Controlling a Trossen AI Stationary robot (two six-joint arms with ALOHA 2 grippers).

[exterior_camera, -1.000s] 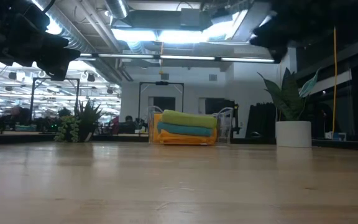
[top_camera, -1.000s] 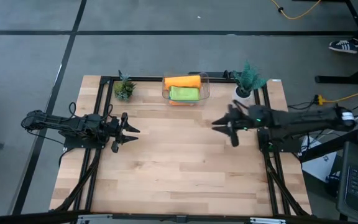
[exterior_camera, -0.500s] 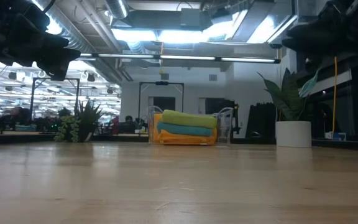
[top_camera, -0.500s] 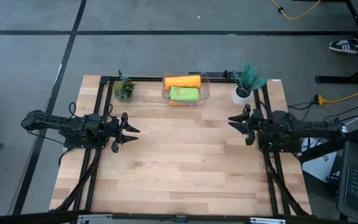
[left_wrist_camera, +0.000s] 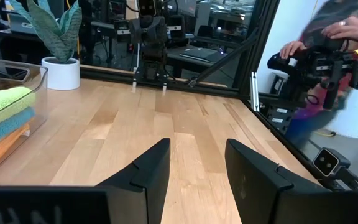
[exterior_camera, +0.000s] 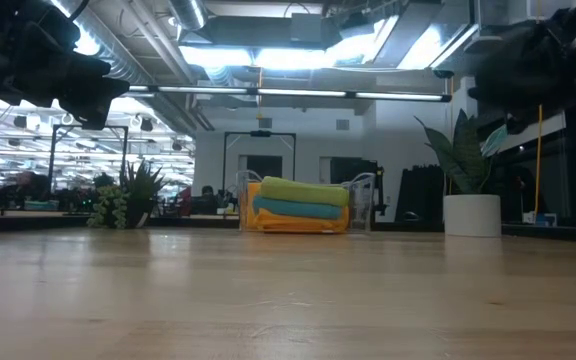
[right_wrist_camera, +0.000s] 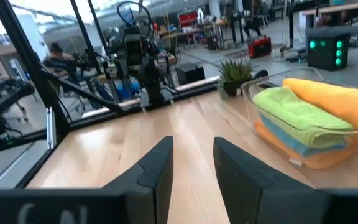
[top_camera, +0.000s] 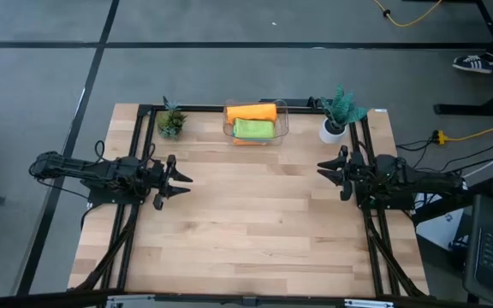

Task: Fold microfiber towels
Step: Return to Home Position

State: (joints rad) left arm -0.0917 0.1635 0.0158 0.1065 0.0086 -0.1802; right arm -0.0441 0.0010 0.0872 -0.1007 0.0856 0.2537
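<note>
I see the towels [top_camera: 253, 127] stacked folded in the bin [top_camera: 283, 116] at the far edge of the table [top_camera: 255, 239]. My left gripper [top_camera: 181, 180] and right gripper [top_camera: 325, 171] hover at opposite sides, both parted, holding nothing

From above, the green towel [top_camera: 253, 128] and an orange towel [top_camera: 251, 112] hid the teal towel [exterior_camera: 298, 208] beneath them; the left wrist view's edge cut off the clear bin [left_wrist_camera: 37, 87].

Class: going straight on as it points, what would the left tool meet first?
For the left tool the way looks free across the light wooden table; the first thing in line is the dark right tool facing it, though alignment is uncertain.
</note>
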